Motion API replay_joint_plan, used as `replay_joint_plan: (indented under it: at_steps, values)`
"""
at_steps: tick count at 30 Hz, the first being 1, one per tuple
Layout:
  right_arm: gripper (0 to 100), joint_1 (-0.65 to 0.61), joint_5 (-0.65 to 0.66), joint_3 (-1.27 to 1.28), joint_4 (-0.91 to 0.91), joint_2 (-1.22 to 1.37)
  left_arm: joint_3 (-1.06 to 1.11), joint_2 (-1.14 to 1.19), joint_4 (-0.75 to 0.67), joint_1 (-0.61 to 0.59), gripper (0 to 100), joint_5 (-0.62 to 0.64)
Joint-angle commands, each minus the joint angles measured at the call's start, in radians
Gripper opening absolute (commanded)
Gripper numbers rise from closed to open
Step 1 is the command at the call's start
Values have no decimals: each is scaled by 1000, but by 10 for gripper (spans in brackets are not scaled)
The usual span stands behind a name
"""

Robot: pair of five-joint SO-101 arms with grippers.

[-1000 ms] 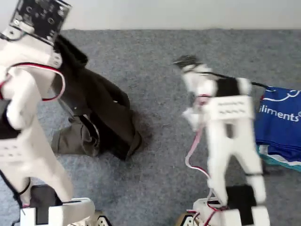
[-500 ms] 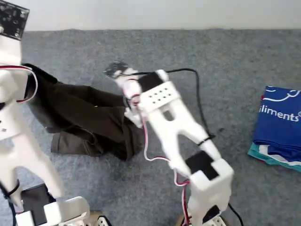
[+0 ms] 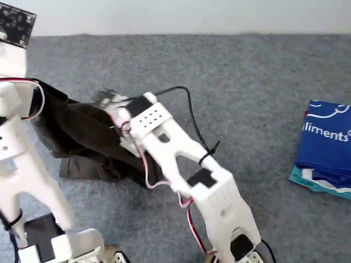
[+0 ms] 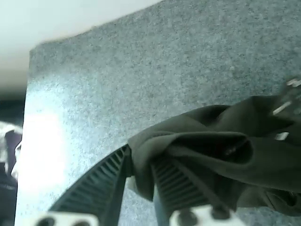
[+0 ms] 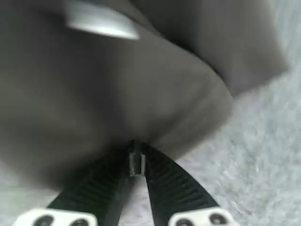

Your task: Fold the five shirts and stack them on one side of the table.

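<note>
**Right arm now across on the dark shirt**

Dark shirt (image 3: 88, 137) lies crumpled at left of centre in the high view. Its upper-left corner is lifted off the grey table (image 3: 247, 82). Rest of it slumps in folds toward lower centre.

Left gripper (image 4: 138, 176): jaws closed tight, a bunched fold of the shirt (image 4: 225, 150) clamped between the ribbed fingers (image 4: 101, 181). Left arm (image 3: 22, 159) stands along the left edge of the frame.

Right gripper (image 3: 109, 101) sits over the shirt's right part. Seen from its own wrist (image 5: 136, 162), the jaws are drawn together, tips meeting at the edge of a fold (image 5: 117, 84). Cannot tell whether any cloth is caught between them.

Since a second ago: right arm (image 3: 181, 159) stood upright at right of centre, near the stack. Half a second ago it reached the shirt's right edge; now it is farther left, over the cloth. The shirt hung steeply from the left gripper then; now it sits lower and more spread out.

Stack of folded shirts (image 3: 328, 142) at right edge, blue on top, has not moved.
</note>
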Motion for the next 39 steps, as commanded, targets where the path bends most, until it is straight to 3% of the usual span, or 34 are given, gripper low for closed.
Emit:
replay_joint_plan:
  at_steps: [1, 7, 14, 18, 23, 39]
  values:
    - [9, 143, -2, -43, 44, 21, -1, -20, -20, -92, 15, -3]
    - [9, 269, -2, -43, 154, 1, 1, -20, -18, -215, 15, -6]
    - [12, 229, -2, -43, 245, -125, 1, -18, -15, -222, 15, -32]
    - [42, 153, -2, -43, 189, -180, 4, -12, -14, -222, 15, -32]
    - [214, 88, -11, -43, 93, -179, 71, -20, -18, -222, 15, -32]
    - [206, -28, -9, -43, -105, 10, 93, -21, -20, -221, 15, -32]
